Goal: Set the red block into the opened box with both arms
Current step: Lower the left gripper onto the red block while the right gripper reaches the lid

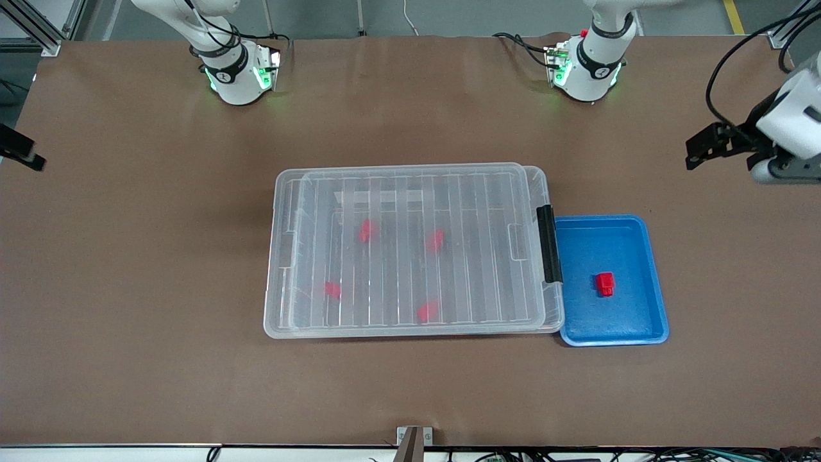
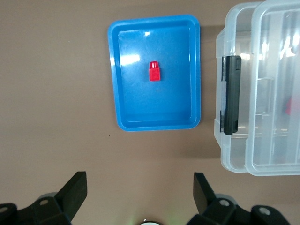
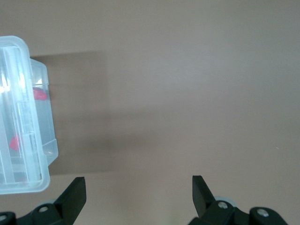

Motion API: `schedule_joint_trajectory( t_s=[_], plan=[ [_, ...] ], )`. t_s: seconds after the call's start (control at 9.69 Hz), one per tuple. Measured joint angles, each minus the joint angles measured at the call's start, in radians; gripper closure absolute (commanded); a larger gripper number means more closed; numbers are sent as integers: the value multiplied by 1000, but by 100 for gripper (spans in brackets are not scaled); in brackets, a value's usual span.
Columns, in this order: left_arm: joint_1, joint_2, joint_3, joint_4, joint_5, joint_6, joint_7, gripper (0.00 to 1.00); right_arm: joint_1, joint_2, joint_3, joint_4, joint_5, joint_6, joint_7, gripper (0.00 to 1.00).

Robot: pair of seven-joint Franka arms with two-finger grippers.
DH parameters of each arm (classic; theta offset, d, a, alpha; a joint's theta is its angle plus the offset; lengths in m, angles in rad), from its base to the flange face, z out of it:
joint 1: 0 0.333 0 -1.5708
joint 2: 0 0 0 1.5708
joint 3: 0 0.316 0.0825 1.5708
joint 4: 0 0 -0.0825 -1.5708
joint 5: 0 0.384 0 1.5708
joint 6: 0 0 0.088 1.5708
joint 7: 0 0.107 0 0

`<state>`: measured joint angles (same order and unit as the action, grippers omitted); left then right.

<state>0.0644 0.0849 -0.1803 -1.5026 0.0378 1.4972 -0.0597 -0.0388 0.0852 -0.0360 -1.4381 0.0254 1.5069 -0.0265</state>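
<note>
One red block (image 1: 604,283) (image 2: 154,71) lies in the blue tray (image 1: 632,327) (image 2: 117,84). The tray lies beside the latch end of the clear box (image 1: 272,308) (image 2: 234,159), toward the left arm's end of the table. The ribbed lid (image 1: 474,212) lies over the box, slightly shifted, with its black latch bar (image 1: 548,244) (image 2: 231,93) beside the tray. Several more red blocks (image 1: 367,230) show blurred through the lid. My left gripper (image 1: 699,149) (image 2: 139,185) hangs open and empty, high over bare table past the tray. My right gripper (image 1: 22,153) (image 3: 138,187) waits open and empty over bare table past the box's other end (image 3: 28,140).
Brown matting (image 1: 128,256) covers the table. Both arm bases (image 1: 234,77) (image 1: 587,70) stand along the edge farthest from the front camera. A small metal bracket (image 1: 414,439) sits at the nearest edge. Black cables (image 1: 737,58) hang by the left arm.
</note>
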Motion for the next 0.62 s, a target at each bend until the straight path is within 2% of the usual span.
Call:
schedule_joint_trajectory(
  t_s=[0.1,0.31,0.41,0.62],
  plan=[
    [0,33,0,-30,1,60,0,0,12,57,64,-2,0,37,88,0],
    [5,64,1,-159,3,244,0,0,33,164,187,-30,-7,136,245,0],
    [14,70,1,-237,4,352,-1,0,50,198,215,-58,-8,176,264,0],
    [41,108,2,-367,4,552,-4,0,124,253,228,-112,-45,261,274,0]
  ],
)
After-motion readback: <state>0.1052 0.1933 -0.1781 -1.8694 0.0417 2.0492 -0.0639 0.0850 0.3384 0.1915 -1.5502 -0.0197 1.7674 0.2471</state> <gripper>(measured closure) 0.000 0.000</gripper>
